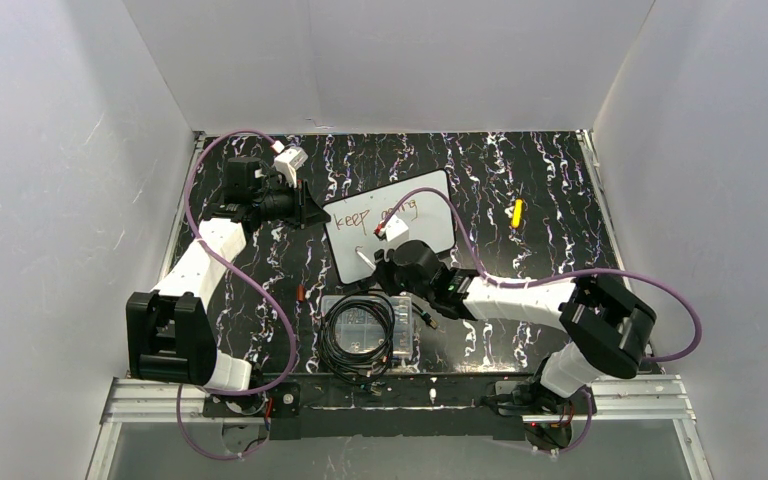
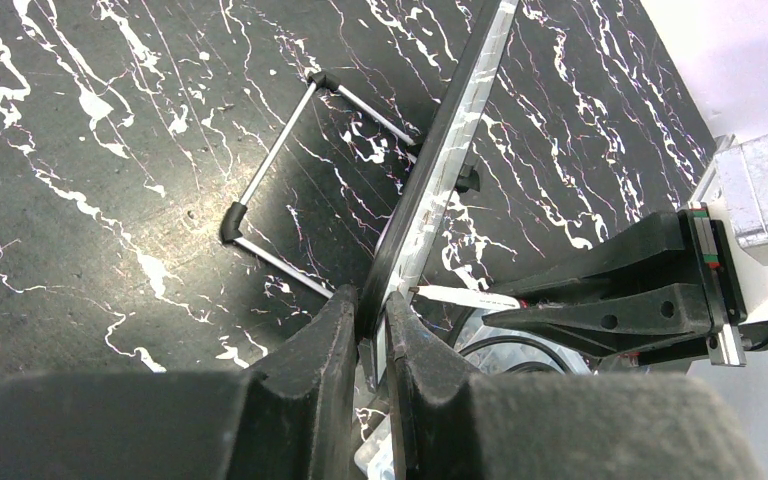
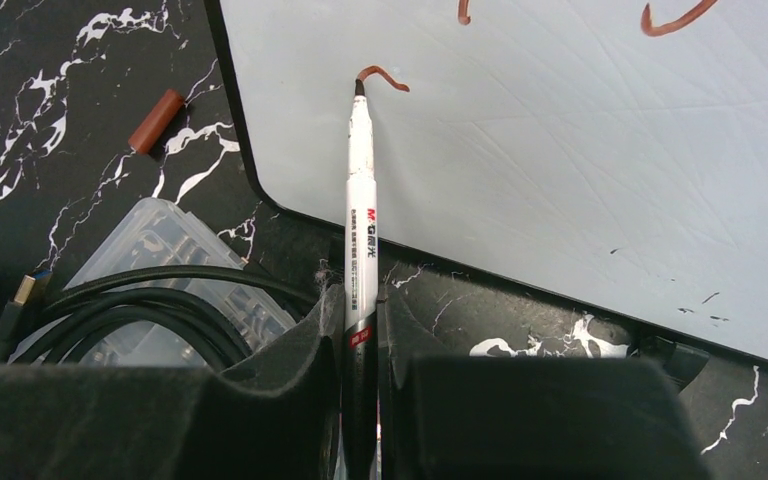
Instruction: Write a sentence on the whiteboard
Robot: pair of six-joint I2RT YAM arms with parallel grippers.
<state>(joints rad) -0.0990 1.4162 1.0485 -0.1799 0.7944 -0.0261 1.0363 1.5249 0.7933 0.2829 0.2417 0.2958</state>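
The whiteboard [image 1: 355, 245] stands tilted at mid-table, and the sentence [image 1: 352, 218] on it reads "keep" plus a partly hidden second word in reddish-brown. My left gripper [image 1: 312, 212] is shut on the board's left rim; in the left wrist view its jaws [image 2: 372, 305] pinch the black edge of the whiteboard [image 2: 440, 170]. My right gripper [image 3: 360, 300] is shut on a white marker [image 3: 360, 200]. The marker's tip touches the whiteboard [image 3: 560, 150] at the end of a short curved stroke [image 3: 385, 77] on the lower line.
A clear plastic box [image 1: 365, 325] with coiled black cable on top sits just in front of the board, under my right wrist. A reddish-brown marker cap [image 3: 155, 120] lies left of the box. A yellow object [image 1: 517, 212] lies at the right. The board's wire stand [image 2: 270, 170] rests behind it.
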